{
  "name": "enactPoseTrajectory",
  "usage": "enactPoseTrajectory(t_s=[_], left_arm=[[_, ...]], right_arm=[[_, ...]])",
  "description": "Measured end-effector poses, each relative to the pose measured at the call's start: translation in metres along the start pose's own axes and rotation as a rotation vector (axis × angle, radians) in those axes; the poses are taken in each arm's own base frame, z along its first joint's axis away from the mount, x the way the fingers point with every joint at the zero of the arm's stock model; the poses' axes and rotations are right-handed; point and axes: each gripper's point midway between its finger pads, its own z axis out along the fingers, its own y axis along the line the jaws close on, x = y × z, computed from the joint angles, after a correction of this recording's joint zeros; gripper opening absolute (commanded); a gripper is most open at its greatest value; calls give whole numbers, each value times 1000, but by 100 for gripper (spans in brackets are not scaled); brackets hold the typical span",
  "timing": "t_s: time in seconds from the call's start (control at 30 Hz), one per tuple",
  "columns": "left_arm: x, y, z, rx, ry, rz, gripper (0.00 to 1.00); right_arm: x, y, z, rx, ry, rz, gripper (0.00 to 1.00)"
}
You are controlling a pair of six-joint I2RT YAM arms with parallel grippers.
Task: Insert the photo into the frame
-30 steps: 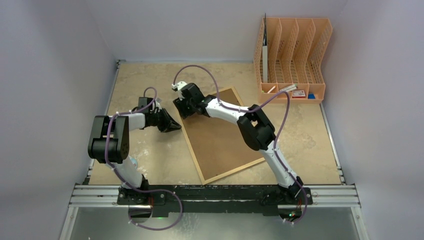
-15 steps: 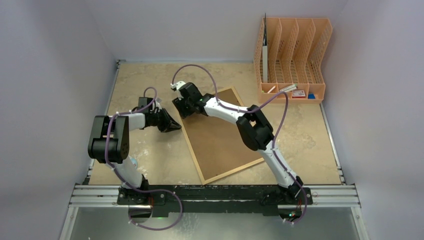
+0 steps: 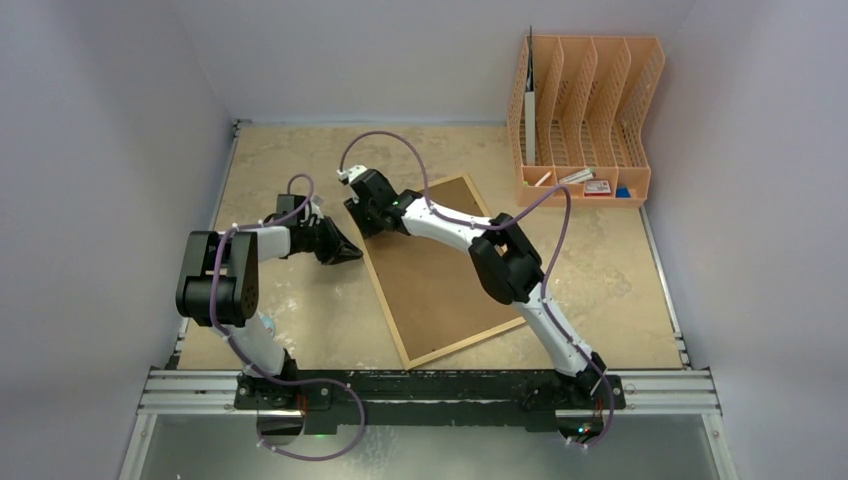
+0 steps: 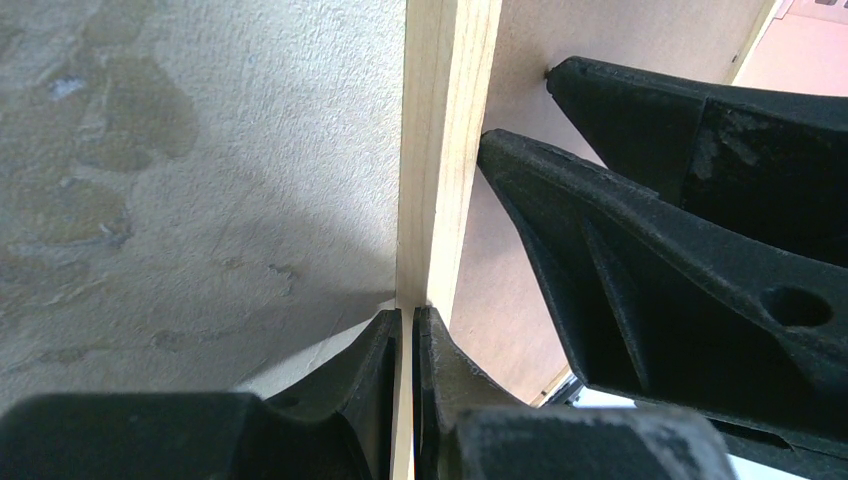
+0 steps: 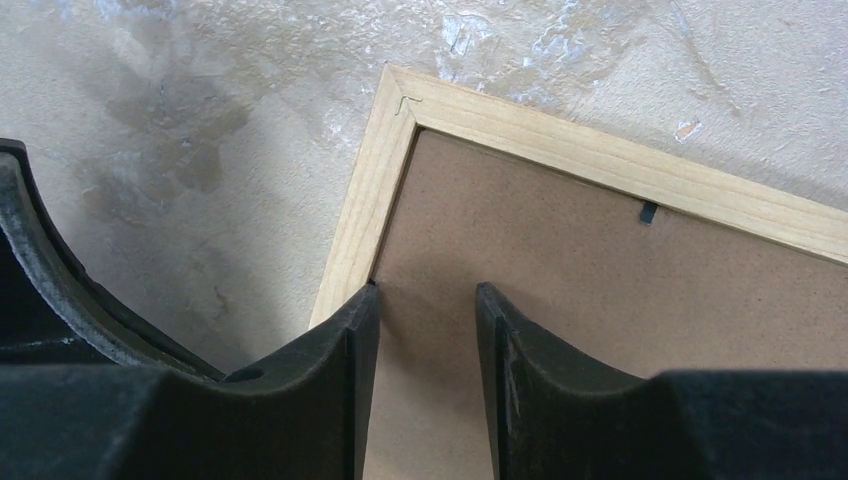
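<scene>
Light-wood border of the frame (image 3: 440,270), which lay brown back up on the worktop (image 3: 620,270), was pinched at its left edge by the left end effector (image 4: 407,320), nearly closed on it. Just right, the right end effector (image 5: 425,310) stood partly open over the fibreboard near the far corner, holding nothing.

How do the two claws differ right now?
The left gripper has its jaws nearly closed; the right gripper has its jaws clearly apart. The left gripper's tips meet the wooden side rim of the frame, reaching in from the table; the right gripper is over the frame's brown back, by a corner. Both work at the same end of the frame, which lies back-up.
</scene>
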Motion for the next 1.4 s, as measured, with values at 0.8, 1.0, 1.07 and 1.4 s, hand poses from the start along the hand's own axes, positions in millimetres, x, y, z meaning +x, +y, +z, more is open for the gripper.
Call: enactPoseTrajectory(t_s=[0.8, 1.0, 1.07, 1.4], left_arm=[[0, 0, 0, 0, 0, 0, 10], [0, 0, 0, 0, 0, 0, 10], [0, 0, 0, 0, -1, 0, 10], [0, 0, 0, 0, -2, 0, 10]], right_arm=[[-3, 9, -4, -109, -16, 119, 8], [-3, 11, -5, -209, -14, 173, 10], [-4, 12, -6, -230, -16, 178, 16], [-10, 12, -7, -215, -17, 168, 22]])
